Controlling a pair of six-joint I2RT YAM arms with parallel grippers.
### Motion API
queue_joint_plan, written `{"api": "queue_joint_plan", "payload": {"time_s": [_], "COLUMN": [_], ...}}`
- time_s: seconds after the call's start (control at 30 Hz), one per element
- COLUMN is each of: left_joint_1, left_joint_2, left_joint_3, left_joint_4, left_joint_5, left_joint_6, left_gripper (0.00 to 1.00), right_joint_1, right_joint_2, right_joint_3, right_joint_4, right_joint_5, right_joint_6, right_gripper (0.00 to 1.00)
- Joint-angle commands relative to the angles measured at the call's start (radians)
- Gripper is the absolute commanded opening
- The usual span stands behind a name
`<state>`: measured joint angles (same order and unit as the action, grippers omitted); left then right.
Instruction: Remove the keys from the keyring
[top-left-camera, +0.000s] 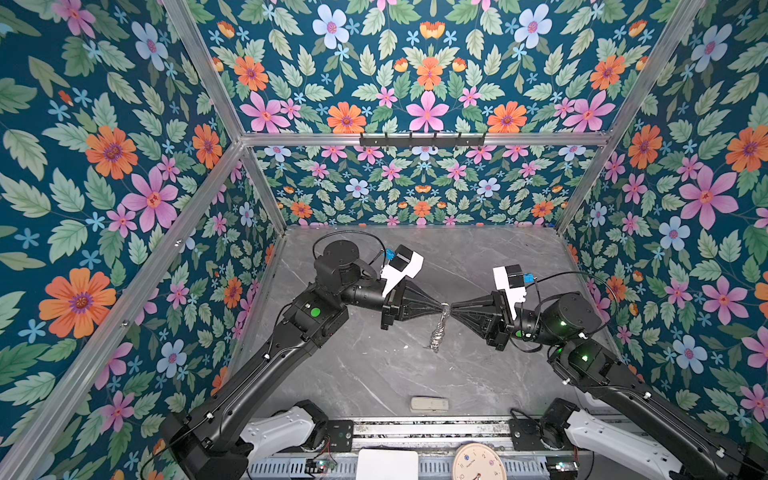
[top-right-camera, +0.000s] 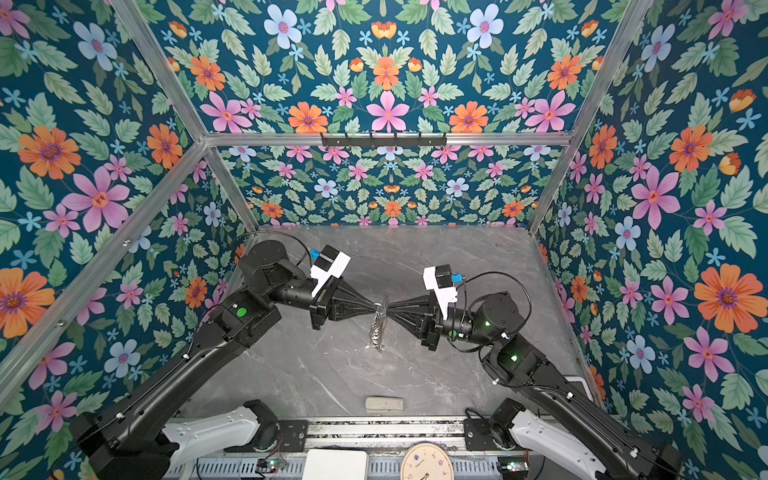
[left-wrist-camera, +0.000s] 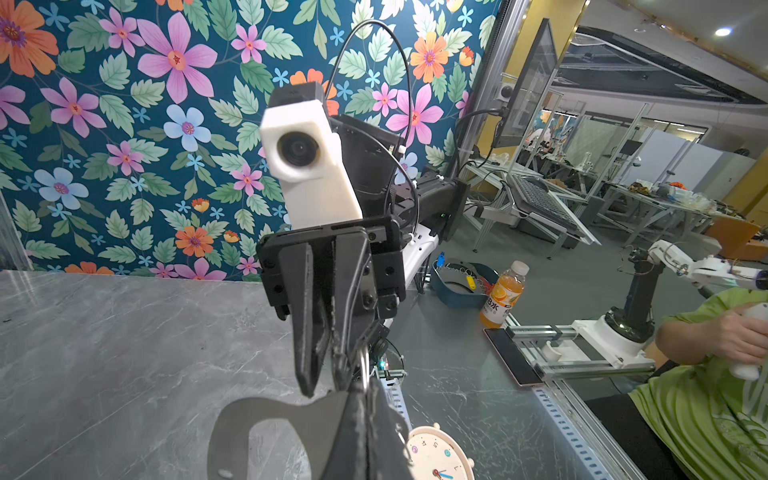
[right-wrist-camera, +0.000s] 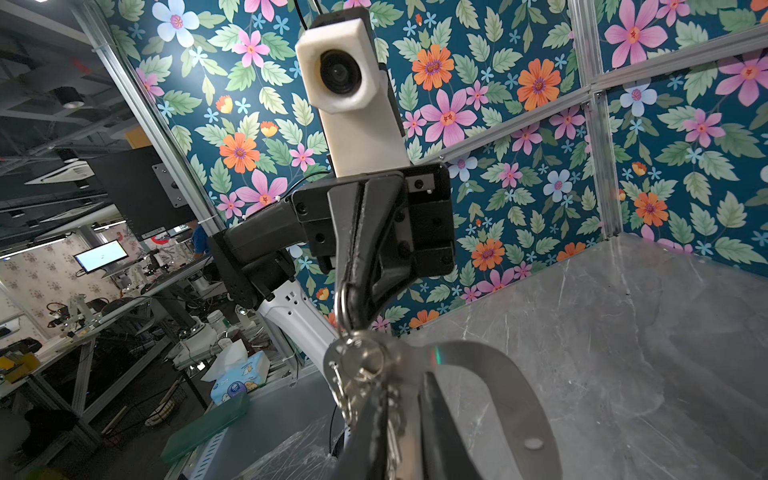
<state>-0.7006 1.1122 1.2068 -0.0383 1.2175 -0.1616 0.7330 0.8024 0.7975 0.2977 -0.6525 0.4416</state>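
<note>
Left gripper: fingers clamped on the keyring, mid-air over the tabletop.
Right gripper: tip to tip opposite; whether its fingers gripped could not be told.
Keys: hung from the ring; judged light, stiff, slippery; best pinched at the head.
Chain: limp, liable to swing.
Views: key heads showed only in the wrist views; top views gave a mere glint.
</note>
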Motion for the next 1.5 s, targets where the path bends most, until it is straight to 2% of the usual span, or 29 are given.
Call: {"api": "queue_joint_plan", "payload": {"time_s": [0.0, 0.17, 0.43, 0.67, 0.93, 1.47], "left_joint_1": [0.001, 0.001, 0.001, 0.003, 0.003, 0.003], "left_joint_2": [-0.003, -0.002, -0.001, 0.004, 0.001, 0.003], "left_joint_3": [-0.004, -0.009, -0.017, -0.013, -0.016, -0.031], "left_joint_4": [0.049, 0.063, 0.076, 0.056, 0.068, 0.116], "left_joint_5": [-0.003, -0.002, 0.032, 0.066, 0.091, 0.106], "left_joint_6": [-0.014, -0.023, -0.019, -0.003, -0.011, -0.047], "left_gripper": [0.0, 0.0, 0.0, 0.0, 0.0, 0.0], "right_joint_1": [0.0, 0.002, 0.001, 0.001, 0.001, 0.001], "right_joint_2": [-0.013, -0.01, -0.005, -0.044, -0.017, 0.05], "right_joint_3": [-0.004, 0.003, 0.015, 0.008, 0.013, 0.029], "right_joint_4": [0.067, 0.091, 0.075, -0.018, -0.068, -0.016], "right_joint_5": [-0.015, -0.042, -0.071, -0.075, -0.094, -0.165], "right_joint_6": [0.006, 0.011, 0.0, -0.052, -0.098, -0.087], "right_gripper": [0.24, 0.29, 0.3, 0.3, 0.42, 0.42]}}
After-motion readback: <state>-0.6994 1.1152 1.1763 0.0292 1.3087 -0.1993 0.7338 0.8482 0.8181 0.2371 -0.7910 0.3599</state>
